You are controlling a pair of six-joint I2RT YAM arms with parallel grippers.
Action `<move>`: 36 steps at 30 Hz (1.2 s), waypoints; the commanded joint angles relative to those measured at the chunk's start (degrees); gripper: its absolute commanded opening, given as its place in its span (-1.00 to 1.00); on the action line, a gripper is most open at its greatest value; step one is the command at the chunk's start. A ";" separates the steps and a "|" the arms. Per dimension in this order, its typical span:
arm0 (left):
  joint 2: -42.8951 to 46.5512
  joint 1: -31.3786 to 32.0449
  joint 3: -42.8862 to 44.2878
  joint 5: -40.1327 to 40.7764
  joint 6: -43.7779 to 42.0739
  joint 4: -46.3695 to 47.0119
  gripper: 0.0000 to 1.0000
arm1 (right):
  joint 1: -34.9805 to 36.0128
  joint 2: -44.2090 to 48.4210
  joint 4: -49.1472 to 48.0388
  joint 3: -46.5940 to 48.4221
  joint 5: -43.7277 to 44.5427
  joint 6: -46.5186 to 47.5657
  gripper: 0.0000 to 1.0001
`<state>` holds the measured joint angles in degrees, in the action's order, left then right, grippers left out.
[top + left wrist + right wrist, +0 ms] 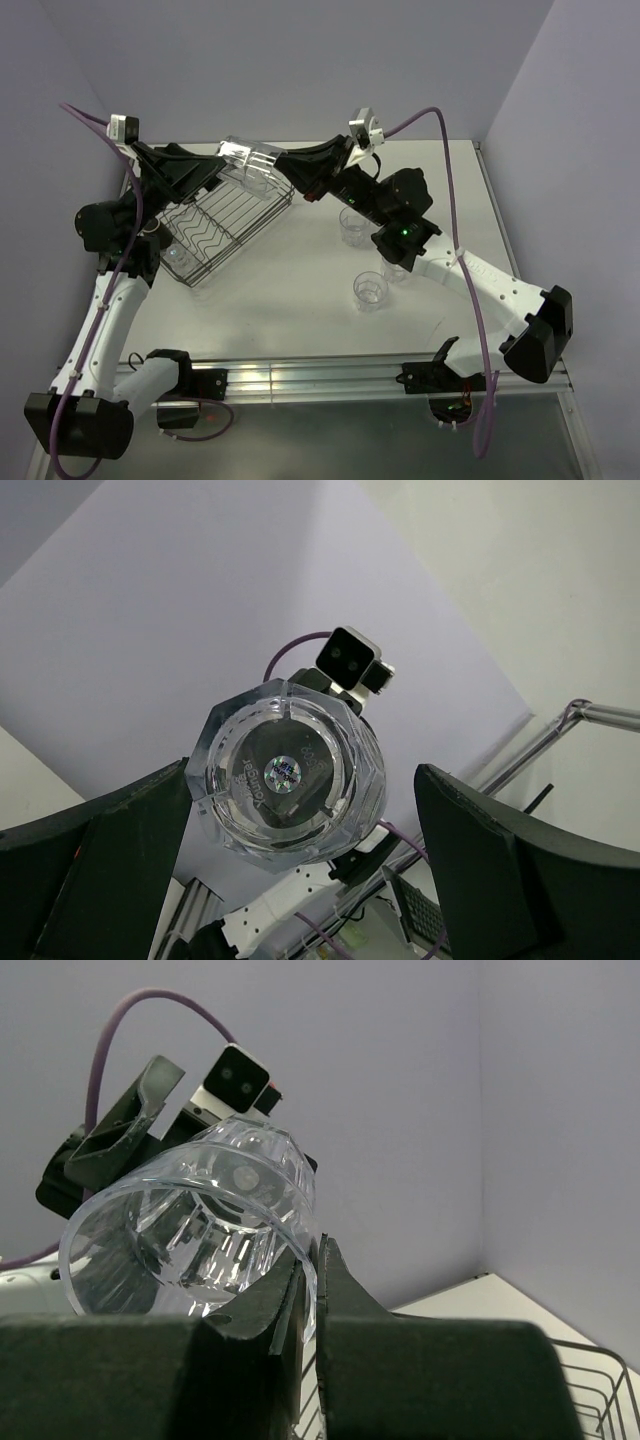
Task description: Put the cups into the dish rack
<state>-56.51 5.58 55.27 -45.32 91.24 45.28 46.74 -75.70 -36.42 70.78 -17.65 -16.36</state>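
Observation:
A clear ribbed cup [250, 165] hangs on its side in the air above the far end of the black wire dish rack [225, 228]. My right gripper [291, 166] is shut on this cup's rim [312, 1222], one finger inside and one outside. My left gripper [222, 166] is open, and its fingers [500, 860] stand to either side of the cup's base [285, 775]. A second clear cup [180, 256] lies in the rack's near left corner. On the table stand two more cups [353, 226] [369, 290]; a third [398, 270] is half hidden by my right arm.
The rack sits at an angle on the white table [300, 290], left of the middle. Walls close the table in at the back and the right. A corner of the rack [590, 1385] shows low in the right wrist view.

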 commanded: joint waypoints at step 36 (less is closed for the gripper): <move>0.17 1.53 -0.42 -0.65 2.19 6.49 -0.78 | 0.63 3.98 -2.95 -2.84 0.51 -3.42 -0.08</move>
<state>-57.23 7.01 54.54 -46.57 93.71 47.79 47.03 -73.95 -38.04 68.12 -18.41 -20.23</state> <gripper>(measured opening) 0.753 0.411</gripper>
